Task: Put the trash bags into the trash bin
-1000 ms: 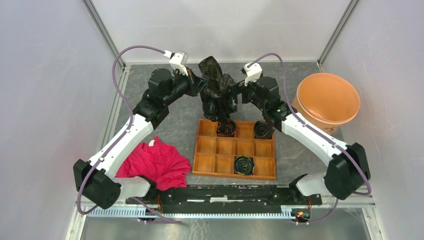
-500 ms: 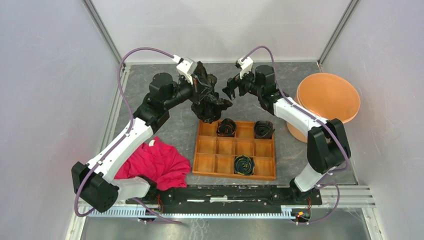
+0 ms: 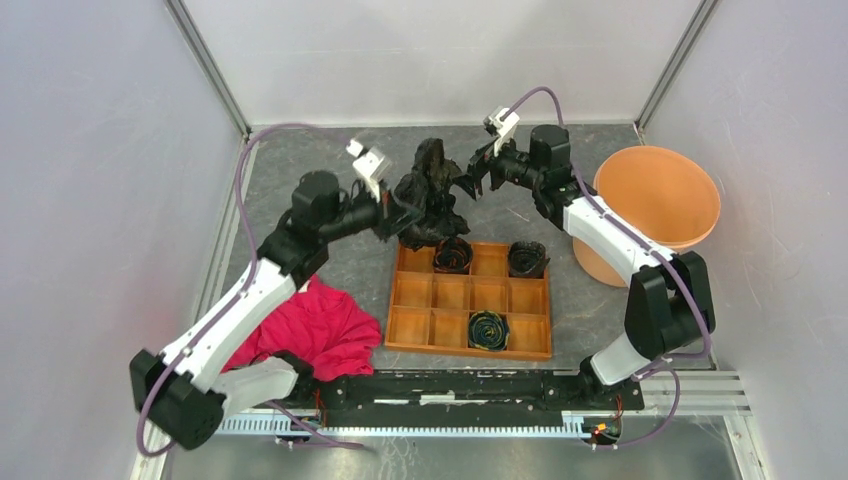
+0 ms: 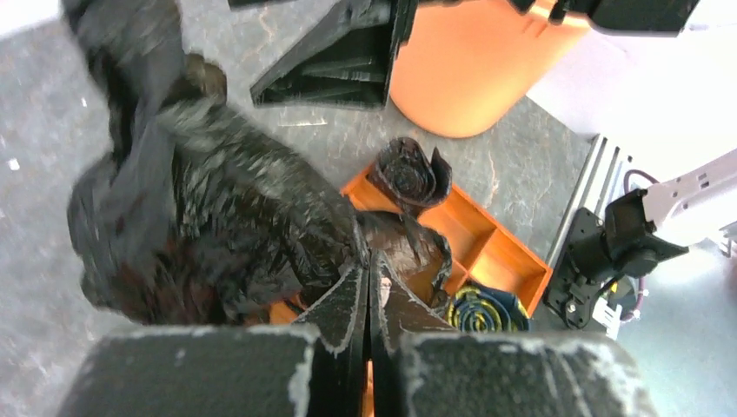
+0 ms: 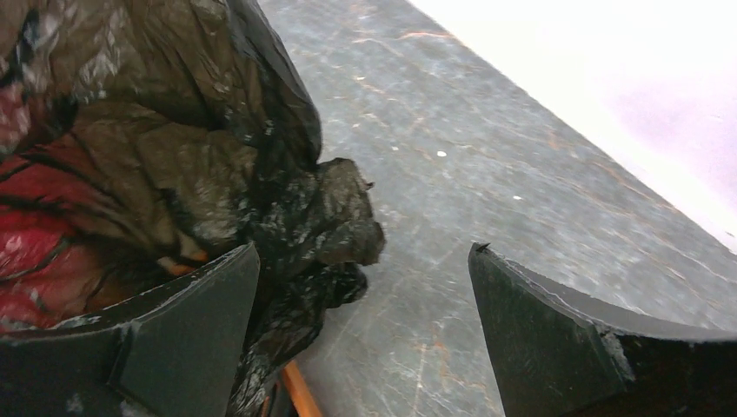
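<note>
1. While the black trash bag [image 3: 432,195] is pinched between the clenched fingers of the left gripper [image 4: 368,282], it is held bunched up over the far left corner of the wooden tray [image 3: 450,300], in the far half of the table [image 3: 300,200].
2. Compared with a second ago, the bag is seen lower and more crumpled. Its tall upright peak has sagged, and the left gripper has been drawn back toward the near left.
3. The right gripper [image 3: 477,180] is spread wide with nothing grasped in it. Half a second ago it stood apart from the bag, and it has now been brought just beside the bag's right side.
4. From the right wrist, wrinkled film is seen next to one finger, while the other finger stands over bare table. Whether the film is touched cannot be told.
5. The terracotta trash bin [image 3: 650,200] is left unmoved at the far right corner of the table, well apart from the bag, with nothing visible inside it.
6. Three small dark rolls [image 3: 488,330] are found in the same tray compartments as before, two along the far row and one in the near row.
7. The red garment [image 3: 310,330] is left lying at the near left, unchanged.
</note>
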`<state>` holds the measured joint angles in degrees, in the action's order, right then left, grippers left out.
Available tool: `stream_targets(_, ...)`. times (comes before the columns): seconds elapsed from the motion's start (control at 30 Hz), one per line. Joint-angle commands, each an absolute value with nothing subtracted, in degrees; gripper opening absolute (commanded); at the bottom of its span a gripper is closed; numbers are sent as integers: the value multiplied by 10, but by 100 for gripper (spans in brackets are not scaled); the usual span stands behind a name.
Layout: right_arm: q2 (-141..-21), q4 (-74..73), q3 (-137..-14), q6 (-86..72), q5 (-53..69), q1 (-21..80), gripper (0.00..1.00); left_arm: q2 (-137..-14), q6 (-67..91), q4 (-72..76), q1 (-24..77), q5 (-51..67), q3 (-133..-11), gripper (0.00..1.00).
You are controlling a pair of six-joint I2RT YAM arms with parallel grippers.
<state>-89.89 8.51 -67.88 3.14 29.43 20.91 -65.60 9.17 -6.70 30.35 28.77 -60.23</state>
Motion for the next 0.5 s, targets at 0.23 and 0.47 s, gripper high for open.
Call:
stream_targets(0.23,-972,142,-715,112,506,230,98,-505,213,-50,304,269,-439,2)
stream_targets(0.47,-1032,239,-729,35,525,299,92,-505,195,-77,304,264,-440,2)
